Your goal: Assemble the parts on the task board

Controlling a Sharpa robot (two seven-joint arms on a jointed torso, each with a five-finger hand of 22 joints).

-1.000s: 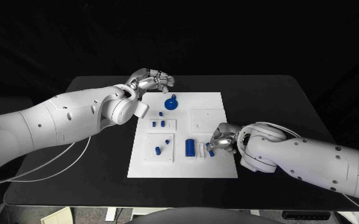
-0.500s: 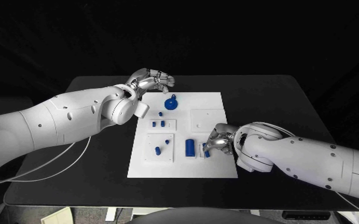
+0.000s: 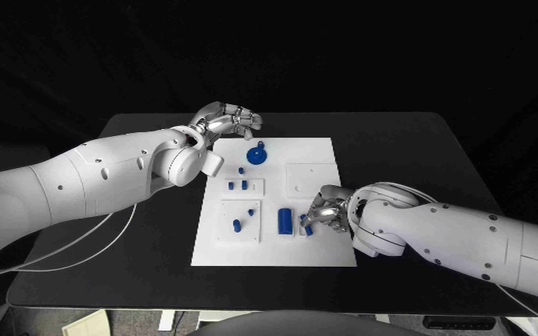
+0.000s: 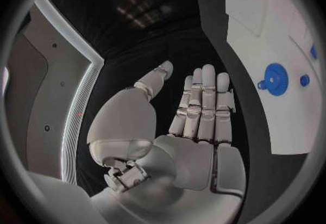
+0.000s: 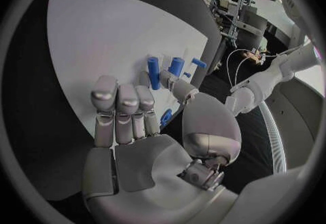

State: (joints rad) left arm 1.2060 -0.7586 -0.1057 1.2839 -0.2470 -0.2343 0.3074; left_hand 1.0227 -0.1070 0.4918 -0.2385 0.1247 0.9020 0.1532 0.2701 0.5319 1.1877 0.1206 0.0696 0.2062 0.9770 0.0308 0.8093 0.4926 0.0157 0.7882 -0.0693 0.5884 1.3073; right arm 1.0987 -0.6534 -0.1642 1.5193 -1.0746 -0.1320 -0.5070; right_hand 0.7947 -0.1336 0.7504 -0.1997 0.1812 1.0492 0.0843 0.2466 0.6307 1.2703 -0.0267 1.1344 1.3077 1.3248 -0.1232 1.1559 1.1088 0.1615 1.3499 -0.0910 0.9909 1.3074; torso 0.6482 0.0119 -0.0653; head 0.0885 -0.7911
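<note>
The white task board [image 3: 319,252] lies mid-table. On it are a blue gear [image 3: 256,155], several small blue pegs [image 3: 236,185] and a blue cylinder [image 3: 284,220]. My right hand [image 3: 327,211] is low over the board's right side. Its fingers are curled and the thumb is apart. Its fingertips touch a short blue part [image 3: 307,228] beside the cylinder. In the right wrist view that blue part [image 5: 165,117] shows between thumb and fingers of the right hand [image 5: 136,126], not clearly gripped. My left hand [image 3: 230,122] hovers off the board's far left corner, holding nothing. The left wrist view has the left hand [image 4: 193,120] flat, the gear [image 4: 276,77] beyond.
White raised blocks [image 3: 311,176] stand on the task board's right half. Bare black table [image 3: 415,149] lies to the right of the board and on its left [image 3: 146,227]. A cable [image 3: 78,246] hangs under my left arm.
My right hand has shifted slightly left, and the short blue part at its fingertips has moved left with it. The left hand has stayed still.
</note>
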